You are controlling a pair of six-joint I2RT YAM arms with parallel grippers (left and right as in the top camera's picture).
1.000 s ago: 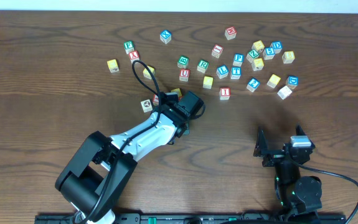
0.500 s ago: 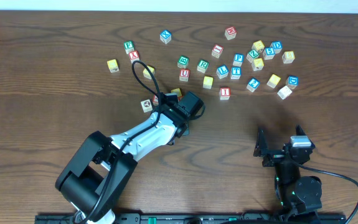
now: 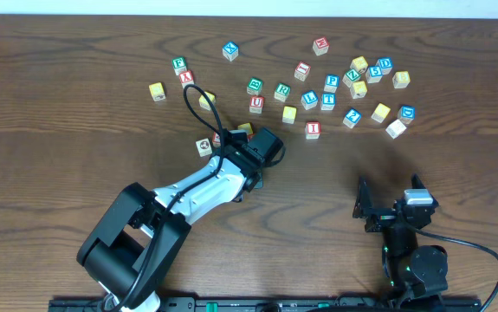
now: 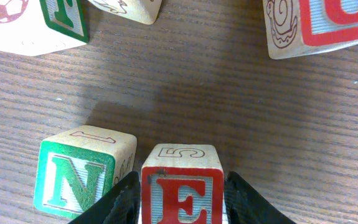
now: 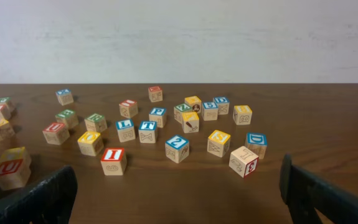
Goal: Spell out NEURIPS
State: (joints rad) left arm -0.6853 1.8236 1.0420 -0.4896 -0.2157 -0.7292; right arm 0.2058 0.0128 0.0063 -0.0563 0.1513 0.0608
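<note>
My left gripper (image 4: 182,177) straddles red E (image 4: 183,198); whether it pinches, I cannot tell. Lifting may nudge green N (image 4: 76,183) just beside its finger.

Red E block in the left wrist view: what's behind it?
Behind the red E block comes bare table, then, along the top edge, a red-lettered block and a green-lettered block. The left fingers flanking it cover the table at its sides.

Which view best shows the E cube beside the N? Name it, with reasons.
Left wrist: the E cube is close-up, letter legible, N cube alongside. Overhead, the left arm covers it; the right wrist view doesn't show it.
</note>
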